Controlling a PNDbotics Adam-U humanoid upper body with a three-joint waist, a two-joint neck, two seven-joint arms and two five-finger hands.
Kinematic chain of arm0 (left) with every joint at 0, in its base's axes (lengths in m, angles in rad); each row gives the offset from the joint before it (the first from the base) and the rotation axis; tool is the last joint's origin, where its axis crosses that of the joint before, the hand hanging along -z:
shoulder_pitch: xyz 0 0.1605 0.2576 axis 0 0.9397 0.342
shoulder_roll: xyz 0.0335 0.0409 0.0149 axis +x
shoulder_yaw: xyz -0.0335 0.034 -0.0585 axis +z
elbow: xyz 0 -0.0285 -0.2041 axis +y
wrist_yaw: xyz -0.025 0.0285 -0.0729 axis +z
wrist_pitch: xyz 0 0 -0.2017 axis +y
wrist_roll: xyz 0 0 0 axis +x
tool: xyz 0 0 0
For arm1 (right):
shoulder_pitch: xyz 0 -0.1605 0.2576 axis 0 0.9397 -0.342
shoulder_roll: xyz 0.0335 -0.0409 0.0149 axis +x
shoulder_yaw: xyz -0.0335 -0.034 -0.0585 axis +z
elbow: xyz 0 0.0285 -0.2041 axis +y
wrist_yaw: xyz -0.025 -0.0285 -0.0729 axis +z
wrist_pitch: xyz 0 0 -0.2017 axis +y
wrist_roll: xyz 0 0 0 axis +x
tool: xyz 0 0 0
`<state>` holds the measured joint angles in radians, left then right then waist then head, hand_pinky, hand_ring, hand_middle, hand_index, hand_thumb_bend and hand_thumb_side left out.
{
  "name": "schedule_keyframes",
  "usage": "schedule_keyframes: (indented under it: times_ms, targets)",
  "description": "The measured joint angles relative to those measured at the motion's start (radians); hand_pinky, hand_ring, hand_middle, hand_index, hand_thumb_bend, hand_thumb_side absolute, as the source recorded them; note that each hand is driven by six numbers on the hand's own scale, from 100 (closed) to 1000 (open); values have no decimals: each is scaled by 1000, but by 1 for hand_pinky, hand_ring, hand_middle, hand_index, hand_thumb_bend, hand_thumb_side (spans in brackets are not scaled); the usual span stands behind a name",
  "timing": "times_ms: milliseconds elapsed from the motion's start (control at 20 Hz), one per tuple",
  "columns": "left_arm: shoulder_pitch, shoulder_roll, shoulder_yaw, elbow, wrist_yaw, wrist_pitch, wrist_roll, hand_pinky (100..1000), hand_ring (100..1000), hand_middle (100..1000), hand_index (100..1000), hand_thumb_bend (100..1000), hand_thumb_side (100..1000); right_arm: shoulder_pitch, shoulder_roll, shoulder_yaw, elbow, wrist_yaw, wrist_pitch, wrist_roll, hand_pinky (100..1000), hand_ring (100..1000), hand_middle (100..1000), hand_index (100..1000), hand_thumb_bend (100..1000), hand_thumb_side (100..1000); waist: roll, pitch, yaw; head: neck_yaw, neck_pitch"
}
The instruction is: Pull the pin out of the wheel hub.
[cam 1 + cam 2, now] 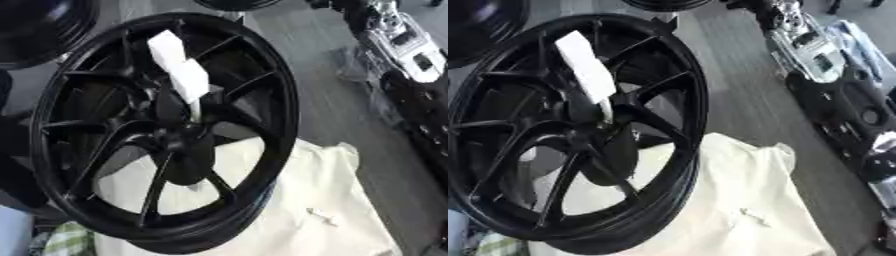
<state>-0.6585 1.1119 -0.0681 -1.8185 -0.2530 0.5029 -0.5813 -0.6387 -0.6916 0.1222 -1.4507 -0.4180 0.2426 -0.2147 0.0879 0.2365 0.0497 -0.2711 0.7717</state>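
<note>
A large black multi-spoke alloy wheel (pixel 166 130) stands tilted on a cream cloth (pixel 306 200) over the grey floor (pixel 306 75). A white blocky pin-like piece (pixel 179 67) slants from the upper spokes toward the hub (pixel 179 142). The right arm (pixel 824 75) runs along the right edge; whether its fingers are spread or curled cannot be told.
</note>
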Motion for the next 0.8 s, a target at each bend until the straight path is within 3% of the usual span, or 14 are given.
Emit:
schedule_keyframes:
  times_ms: [300, 350, 400, 450, 500, 600, 800]
  targets:
    - [158, -67, 104, 106, 28, 19, 94, 860, 707, 604, 442, 100, 100, 21, -17, -23, -6, -15, -8, -26, 732, 638, 677, 773, 448, 449, -18, 3, 17, -8, 0]
    - [187, -82, 116, 118, 32, 15, 111, 865, 716, 616, 493, 100, 100, 24, -20, -26, -8, -17, -9, -29, 732, 638, 677, 773, 448, 449, -21, 4, 19, -8, 0]
    - [216, -96, 127, 126, 37, 10, 128, 881, 736, 644, 615, 123, 100, 24, -23, -28, -9, -19, -10, -32, 732, 638, 677, 772, 448, 449, -22, 5, 20, -9, 0]
    - [244, -109, 135, 131, 43, 3, 145, 905, 759, 690, 797, 292, 176, 25, -26, -30, -9, -20, -11, -35, 732, 638, 677, 772, 448, 450, -23, 5, 19, -9, 0]
    - [270, -121, 141, 134, 52, -7, 161, 914, 771, 703, 835, 368, 217, 26, -27, -30, -9, -21, -11, -37, 732, 638, 677, 772, 445, 448, -24, 5, 19, -8, 0]
    - [323, -139, 147, 137, 77, -31, 182, 934, 802, 742, 876, 509, 460, 29, -27, -30, -9, -25, -12, -38, 732, 638, 677, 772, 448, 451, -24, 5, 16, -6, 0]
    - [427, -156, 171, 136, 109, -85, 204, 936, 813, 759, 887, 523, 550, 29, -27, -30, -10, -26, -11, -40, 732, 638, 677, 772, 447, 451, -25, 4, 4, 3, 0]
